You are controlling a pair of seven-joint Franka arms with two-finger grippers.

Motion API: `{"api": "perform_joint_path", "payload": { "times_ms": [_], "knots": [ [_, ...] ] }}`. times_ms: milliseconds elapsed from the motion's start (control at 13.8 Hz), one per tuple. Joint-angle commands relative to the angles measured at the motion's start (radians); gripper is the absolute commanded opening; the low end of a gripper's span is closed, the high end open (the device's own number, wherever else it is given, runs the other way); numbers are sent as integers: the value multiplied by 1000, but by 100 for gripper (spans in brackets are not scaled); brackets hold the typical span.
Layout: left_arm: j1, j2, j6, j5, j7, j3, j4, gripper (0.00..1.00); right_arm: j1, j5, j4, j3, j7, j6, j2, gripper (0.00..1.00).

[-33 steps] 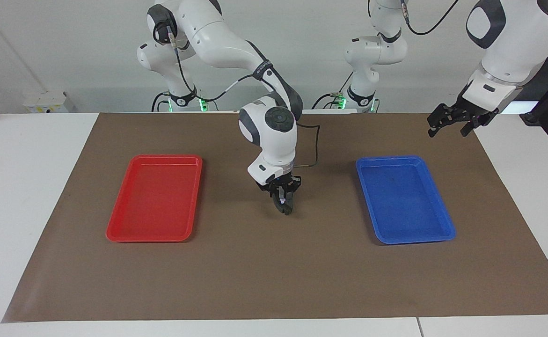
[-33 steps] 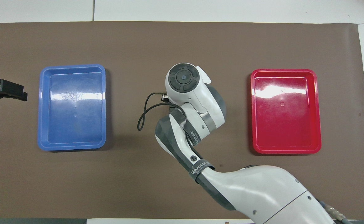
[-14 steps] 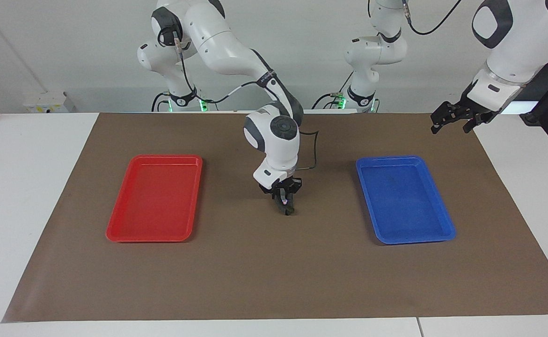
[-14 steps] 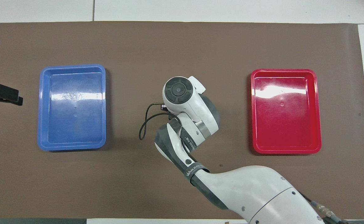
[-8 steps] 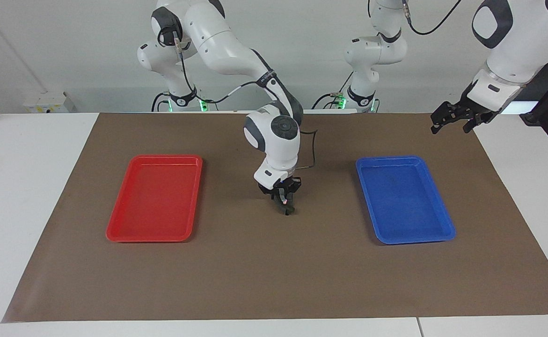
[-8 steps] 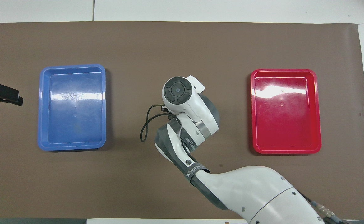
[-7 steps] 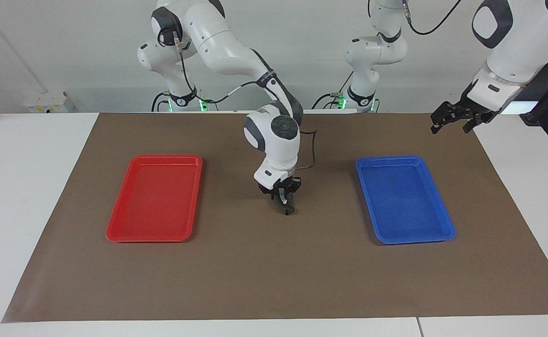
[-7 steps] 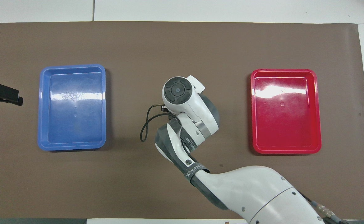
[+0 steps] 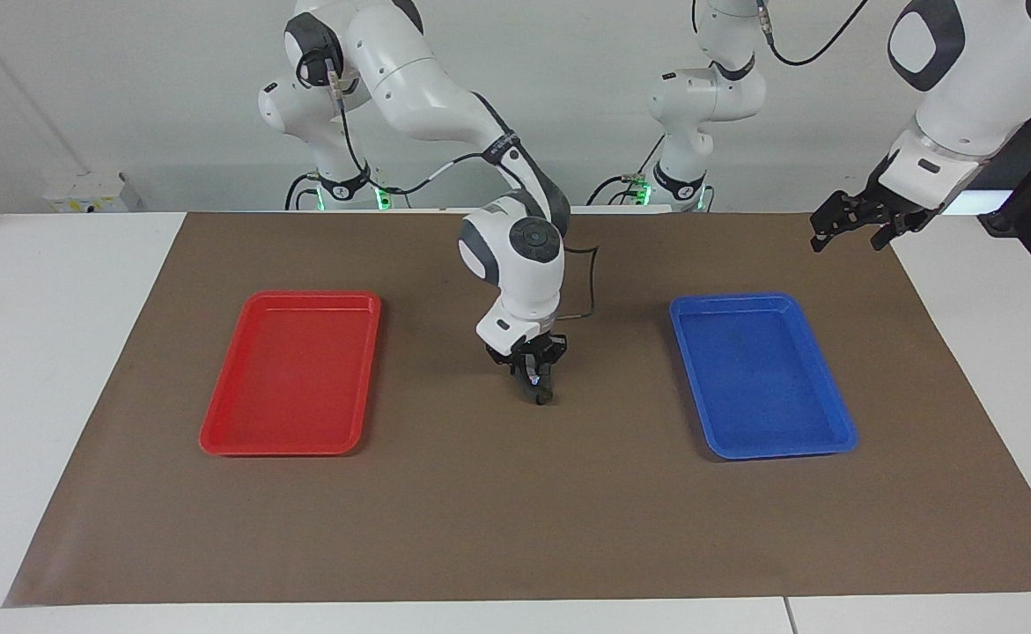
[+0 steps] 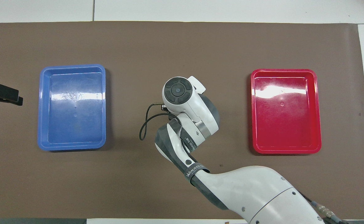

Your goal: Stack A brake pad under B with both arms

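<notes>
Brake pad: can't make one out. Right gripper (image 9: 540, 394) is part open, gripping something, tips down at the mat (image 9: 480, 511) between the red tray (image 9: 216, 440) and the blue tray (image 9: 832, 440). Left gripper (image 9: 844, 239) waits spread open, well off.

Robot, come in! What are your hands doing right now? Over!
Right gripper part open, gripping something, low over mat between red tray and blue tray. Left gripper open, waiting above the mat's edge. No brake pad plainly visible. Nothing in the way.

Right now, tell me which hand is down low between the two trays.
The right hand: part open, gripping something, low over the brown mat between the red tray and the blue tray. The left hand waits raised and open over the mat's edge.
</notes>
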Motion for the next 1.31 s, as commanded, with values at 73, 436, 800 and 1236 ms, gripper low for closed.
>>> {"api": "perform_joint_path", "payload": {
  "times_ms": [73,436,800,1236],
  "knots": [
    [11,2,-19,1,10,-5,12,100,-7,-6,-32,7,26,40,-19,11],
    [11,2,-19,1,10,-5,12,100,-4,-12,-34,6,24,49,-19,100],
    [11,2,-19,1,10,-5,12,100,-17,-18,-29,0,24,13,-70,100],
    [11,2,-17,1,10,-5,12,100,-210,-71,-40,-14,-97,-98,-248,100]
  ]
}}
